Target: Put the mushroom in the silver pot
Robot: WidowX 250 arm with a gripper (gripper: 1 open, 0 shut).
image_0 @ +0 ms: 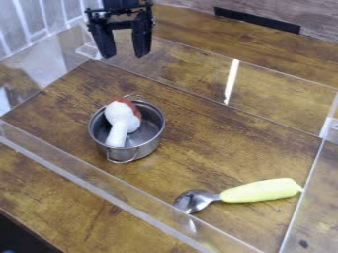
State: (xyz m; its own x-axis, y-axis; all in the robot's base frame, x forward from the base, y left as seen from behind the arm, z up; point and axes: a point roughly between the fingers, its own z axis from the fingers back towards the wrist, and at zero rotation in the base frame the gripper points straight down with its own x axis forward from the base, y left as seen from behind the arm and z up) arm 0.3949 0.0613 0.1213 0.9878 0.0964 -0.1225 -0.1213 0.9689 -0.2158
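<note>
The silver pot (pixel 128 130) stands on the wooden table, left of centre. The mushroom (pixel 122 123) lies inside it, white stem toward the front and red-brown cap leaning against the pot's back rim. My gripper (pixel 122 44) hangs at the top left of the view, well behind the pot and apart from it. Its two black fingers (pixel 105 42) point down and stand open with nothing between them.
A spoon (pixel 244 194) with a yellow-green handle lies at the front right. Clear plastic walls (pixel 231 81) ring the work area, and a white rack (pixel 34 30) stands at the far left.
</note>
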